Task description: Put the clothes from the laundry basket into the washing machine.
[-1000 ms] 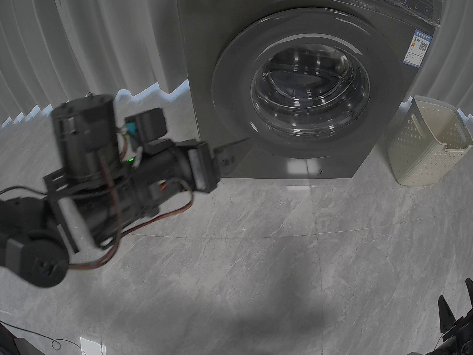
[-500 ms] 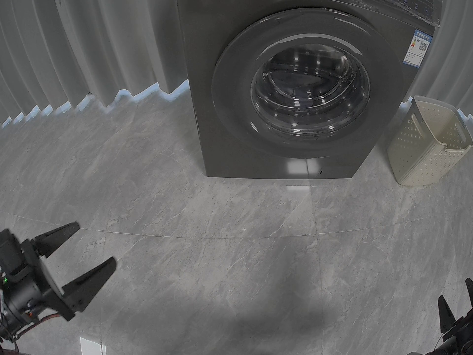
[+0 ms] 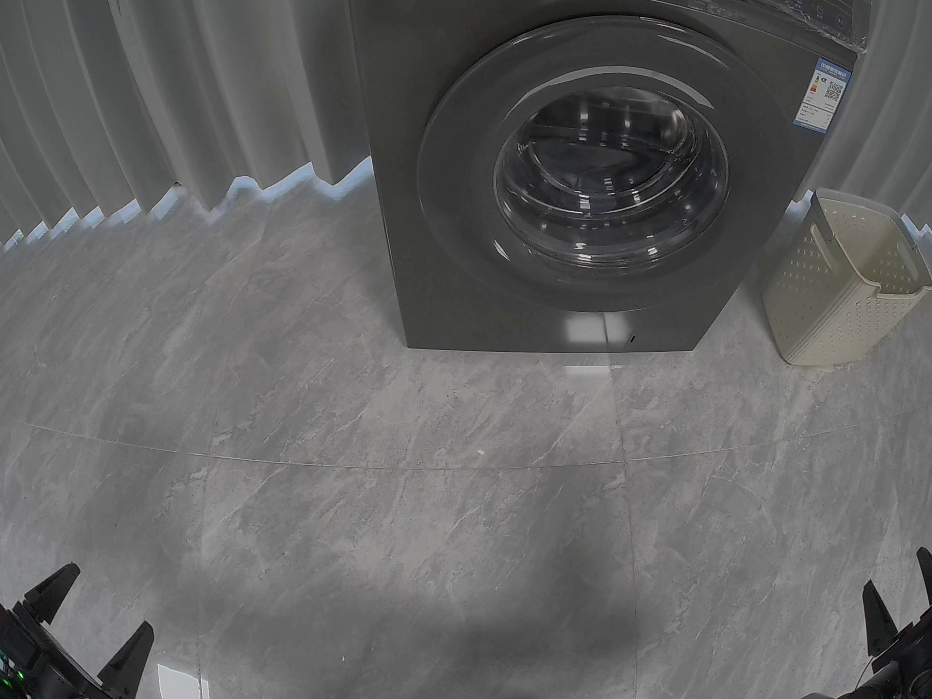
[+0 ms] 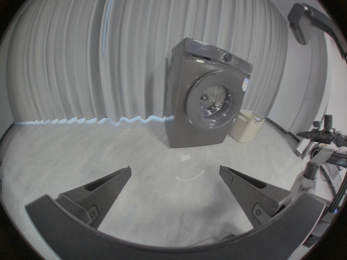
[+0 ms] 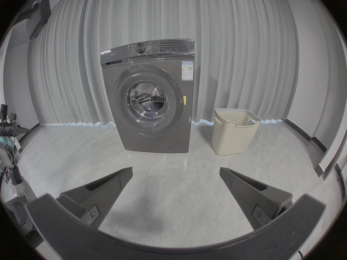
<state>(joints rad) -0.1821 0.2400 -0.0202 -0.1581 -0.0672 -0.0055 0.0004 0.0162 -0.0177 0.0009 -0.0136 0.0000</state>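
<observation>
**Both grippers wide open and low over the floor, clear of the washing machine and laundry basket**

The washing machine stands upright on the grey tiled floor, its back towards the pleated curtains. Its round door lies flush against the front panel, and the metal drum shows through the glass. What is inside the drum cannot be told from here. A label sits at the upper corner of the front, on the robot's right.

The laundry basket, cream with perforated walls, stands on the floor just beside the machine, on the robot's right. It is near the machine's side but not clearly touching it. In the right wrist view its open top faces up and the inner walls are visible.

The left gripper is at the lower left of the head view, well apart from the machine. Its two fingers are spread wide with nothing between them.

The right gripper sits at the lower right of the head view, well short of the basket. It too is spread wide and holds nothing, with bare floor showing between its fingers.
</observation>
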